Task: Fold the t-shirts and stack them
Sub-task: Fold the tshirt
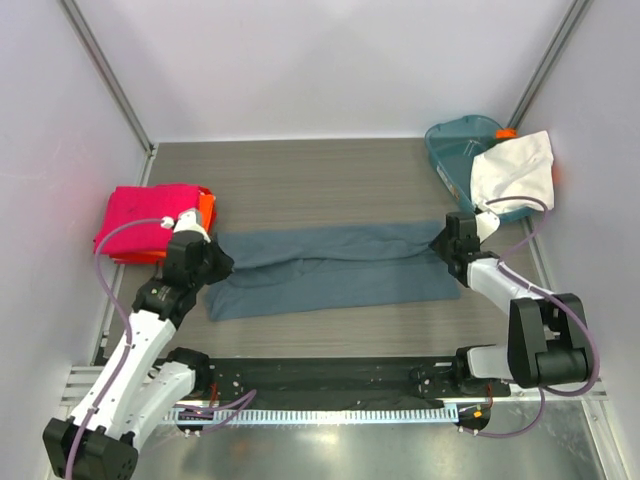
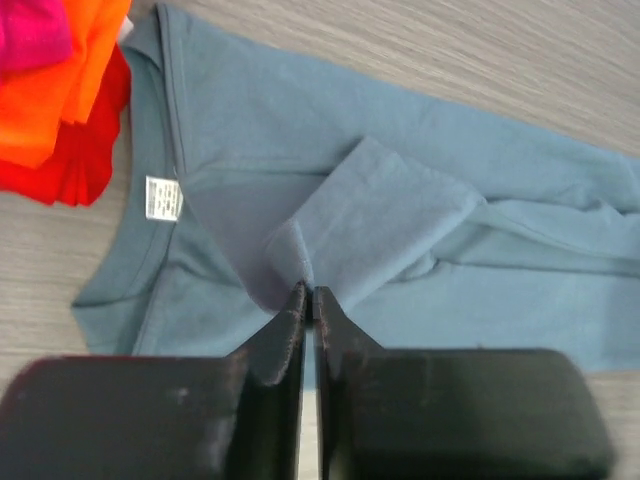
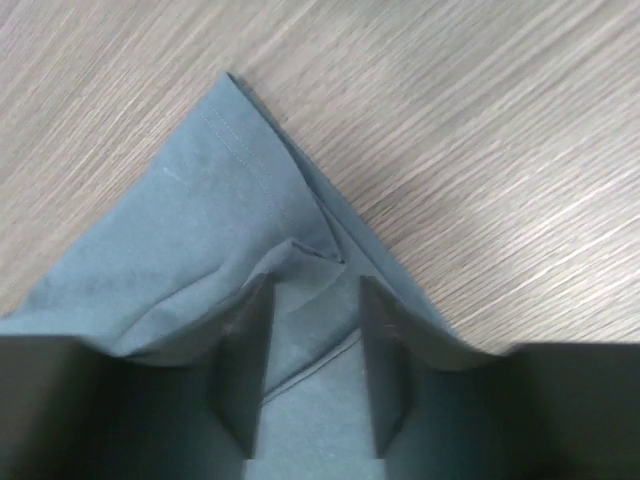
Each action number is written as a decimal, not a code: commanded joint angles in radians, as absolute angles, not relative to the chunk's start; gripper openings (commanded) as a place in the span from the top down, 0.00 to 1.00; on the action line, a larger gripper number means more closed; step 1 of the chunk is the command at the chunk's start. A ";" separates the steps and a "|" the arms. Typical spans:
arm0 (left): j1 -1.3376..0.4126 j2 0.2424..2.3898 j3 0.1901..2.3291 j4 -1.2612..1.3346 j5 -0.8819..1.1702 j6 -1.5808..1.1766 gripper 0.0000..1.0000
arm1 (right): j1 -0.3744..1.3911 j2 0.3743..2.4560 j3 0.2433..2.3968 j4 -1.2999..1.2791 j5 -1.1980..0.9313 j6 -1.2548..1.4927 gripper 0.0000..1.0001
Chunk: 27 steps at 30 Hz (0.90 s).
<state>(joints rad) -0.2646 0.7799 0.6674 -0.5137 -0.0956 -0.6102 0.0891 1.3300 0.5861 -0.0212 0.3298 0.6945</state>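
The slate blue-grey t-shirt (image 1: 330,270) lies folded into a long band on the wooden table (image 1: 300,170), stretched between both claws. The left claw (image 2: 308,292) has its jaws almost together, pinching a pucker of cloth near the collar. The right claw (image 3: 315,290) stands partly open over the hem corner. Just left of the left claw lie the magenta t-shirt (image 1: 140,215) and the orange-red t-shirt (image 1: 207,208). Beyond the right claw the white t-shirt (image 1: 515,165) drapes over the teal tub (image 1: 455,140).
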 commanded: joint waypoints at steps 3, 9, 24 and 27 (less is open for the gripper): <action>-0.270 0.730 0.675 -0.597 -0.016 -0.652 0.69 | 0.086 1.220 0.540 0.067 0.390 0.713 0.42; -0.275 0.713 0.741 -0.669 -0.015 -0.672 0.60 | 0.089 1.183 0.546 0.095 0.350 0.651 0.41; -0.308 0.923 0.762 -0.594 0.009 -0.701 0.42 | 0.100 1.252 0.623 -0.091 0.262 0.738 0.50; -0.373 0.928 0.721 -0.560 -0.049 -0.725 0.41 | 0.101 1.229 0.589 -0.089 0.255 0.810 0.50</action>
